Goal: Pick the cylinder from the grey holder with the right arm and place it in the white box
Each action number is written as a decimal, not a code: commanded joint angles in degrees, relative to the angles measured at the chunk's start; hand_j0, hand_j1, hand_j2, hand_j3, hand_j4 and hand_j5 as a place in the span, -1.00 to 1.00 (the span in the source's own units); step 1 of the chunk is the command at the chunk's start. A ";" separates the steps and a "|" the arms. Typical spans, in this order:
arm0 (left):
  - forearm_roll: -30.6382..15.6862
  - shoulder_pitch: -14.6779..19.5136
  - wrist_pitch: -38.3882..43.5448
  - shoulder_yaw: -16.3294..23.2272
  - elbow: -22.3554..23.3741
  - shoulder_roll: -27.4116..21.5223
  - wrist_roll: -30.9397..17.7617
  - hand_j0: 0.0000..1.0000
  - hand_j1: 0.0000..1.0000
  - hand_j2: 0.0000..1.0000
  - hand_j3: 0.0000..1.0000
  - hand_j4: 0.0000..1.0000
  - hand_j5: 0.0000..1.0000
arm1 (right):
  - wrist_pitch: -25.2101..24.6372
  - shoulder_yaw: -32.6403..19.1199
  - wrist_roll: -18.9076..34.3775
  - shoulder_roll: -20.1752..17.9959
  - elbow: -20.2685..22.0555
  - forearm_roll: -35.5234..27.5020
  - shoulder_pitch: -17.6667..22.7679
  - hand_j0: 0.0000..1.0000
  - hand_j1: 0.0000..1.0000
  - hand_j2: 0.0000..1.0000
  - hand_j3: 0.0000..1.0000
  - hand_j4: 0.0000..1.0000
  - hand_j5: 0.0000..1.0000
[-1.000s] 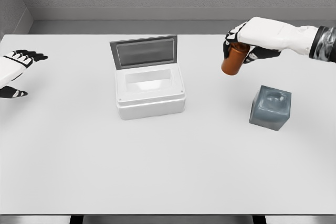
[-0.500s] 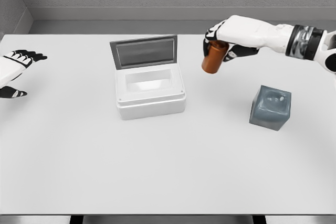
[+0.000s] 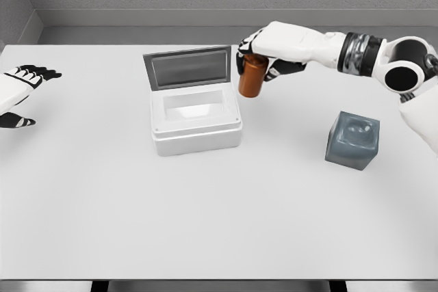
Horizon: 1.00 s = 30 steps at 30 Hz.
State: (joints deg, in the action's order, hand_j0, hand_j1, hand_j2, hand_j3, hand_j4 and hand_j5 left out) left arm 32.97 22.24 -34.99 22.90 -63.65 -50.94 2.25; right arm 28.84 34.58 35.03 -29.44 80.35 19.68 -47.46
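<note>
One brown cylinder (image 3: 252, 78) hangs near-upright in the right hand (image 3: 274, 49).

A brown-orange cylinder (image 3: 252, 78) is being shown. The box (image 3: 196, 125) is white, its lid (image 3: 187, 67) dark grey. The holder (image 3: 352, 140) is blue-grey. The 2 hands, right (image 3: 274, 47) and left (image 3: 19, 87), are white with black fingers. The table (image 3: 205, 210) is pale grey.

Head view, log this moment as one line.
right hand: holding brown cylinder | beside open white box | grey holder: empty | left hand: idle
</note>
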 commanded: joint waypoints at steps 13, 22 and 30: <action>-0.27 0.00 -0.01 -0.05 0.19 -0.03 0.03 1.00 1.00 1.00 1.00 1.00 1.00 | -0.19 2.16 -0.03 4.04 -3.62 1.59 -1.67 -0.17 -0.17 -0.17 -0.17 -0.17 -0.17; -0.27 0.00 -0.01 -0.05 0.19 -0.03 0.03 1.00 1.00 1.00 1.00 1.00 1.00 | -0.19 3.04 -0.03 6.59 -5.29 2.99 -2.55 -0.17 -0.17 -0.17 -0.17 -0.17 -0.17; -0.27 0.00 -0.01 -0.05 0.19 -0.03 0.03 1.00 1.00 1.00 1.00 1.00 1.00 | -0.19 4.01 -0.03 8.43 -7.31 2.99 -3.60 -0.02 -0.02 -0.02 -0.02 -0.02 -0.02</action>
State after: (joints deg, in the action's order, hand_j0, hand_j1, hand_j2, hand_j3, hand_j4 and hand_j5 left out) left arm 33.05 22.24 -34.99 22.90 -63.45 -50.92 2.25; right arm 28.77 38.32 35.03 -21.44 73.76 22.86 -51.06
